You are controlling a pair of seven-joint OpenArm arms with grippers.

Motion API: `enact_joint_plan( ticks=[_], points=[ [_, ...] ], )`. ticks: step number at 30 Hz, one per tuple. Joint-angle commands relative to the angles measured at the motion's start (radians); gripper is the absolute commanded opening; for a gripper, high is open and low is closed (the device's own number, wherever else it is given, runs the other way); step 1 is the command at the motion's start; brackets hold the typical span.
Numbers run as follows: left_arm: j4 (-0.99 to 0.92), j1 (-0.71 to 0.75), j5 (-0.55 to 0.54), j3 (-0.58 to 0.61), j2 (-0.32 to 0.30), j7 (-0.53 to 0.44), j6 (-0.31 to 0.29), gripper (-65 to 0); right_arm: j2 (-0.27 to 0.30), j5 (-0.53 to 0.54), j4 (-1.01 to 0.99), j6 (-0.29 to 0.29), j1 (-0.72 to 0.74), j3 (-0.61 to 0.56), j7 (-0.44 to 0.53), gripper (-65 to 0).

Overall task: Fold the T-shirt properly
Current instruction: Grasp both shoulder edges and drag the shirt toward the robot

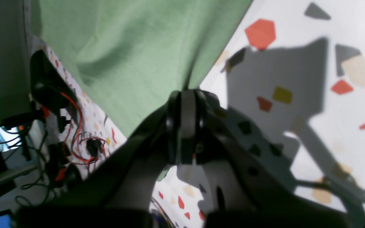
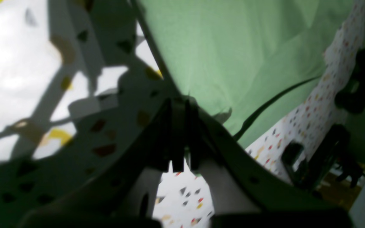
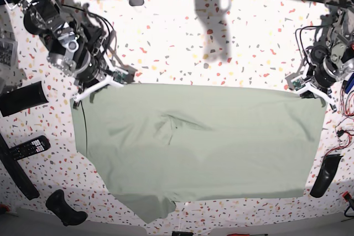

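While both wrist views show claws clamping T-shirt [image 3: 199, 142] corners, only base shows its whole spread.

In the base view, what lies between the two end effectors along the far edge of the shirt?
Only the pale sage-green cloth T-shirt's straight top edge, beside bare speckled table; the base view shows it.

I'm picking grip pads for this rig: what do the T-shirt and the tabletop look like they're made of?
T-shirt: thin matte woven or knit cloth, probably cotton; it creases softly and hangs in folds from the left claw. Tabletop: smooth white surface with a speckled terrazzo pattern, likely printed laminate or vinyl; it shows glare and crisp shadows.
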Motion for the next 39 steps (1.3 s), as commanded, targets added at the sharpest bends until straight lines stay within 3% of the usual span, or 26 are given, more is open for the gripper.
enact_joint_plan(
  ticks=[1,7,12,16,21,25,30,38,39],
  points=[
    [0.012,0.014,0.010,-0.008,-0.020,0.032,-0.015,-65.0,0.024,-0.009,0.025,-0.018,0.002,0.010,-0.007,-65.0],
    [0.102,0.074,0.012,-0.008,-0.035,0.100,-0.008,-65.0,0.066,-0.010,0.111,-0.046,-0.068,0.011,-0.038,-65.0],
    [0.196,0.127,0.009,-0.009,-0.092,0.204,0.019,-65.0,0.130,-0.009,0.211,-0.073,-0.126,0.011,-0.150,-65.0],
    [0.289,0.196,-0.040,-0.009,-0.143,0.275,0.021,-65.0,0.193,-0.009,0.265,-0.107,-0.172,0.011,-0.186,-65.0],
    [0.399,0.285,-0.059,-0.009,-0.173,0.412,0.121,-65.0,0.256,-0.009,0.317,-0.145,-0.258,0.011,-0.227,-65.0],
    [0.467,0.348,-0.058,-0.009,-0.172,0.515,0.159,-65.0,0.283,-0.012,0.348,-0.176,-0.323,0.011,-0.242,-65.0],
    [0.526,0.407,-0.058,-0.009,-0.172,0.436,0.225,-65.0,0.283,-0.016,0.371,-0.192,-0.341,0.011,-0.242,-65.0],
    [0.535,0.377,-0.051,-0.009,-0.172,0.299,0.231,-65.0,0.283,-0.017,0.379,-0.192,-0.341,0.011,-0.242,-65.0],
    [0.535,0.377,-0.051,-0.009,-0.172,0.288,0.231,-59.5,0.283,-0.017,0.379,-0.192,-0.341,0.011,-0.242,-65.0]
  ],
)
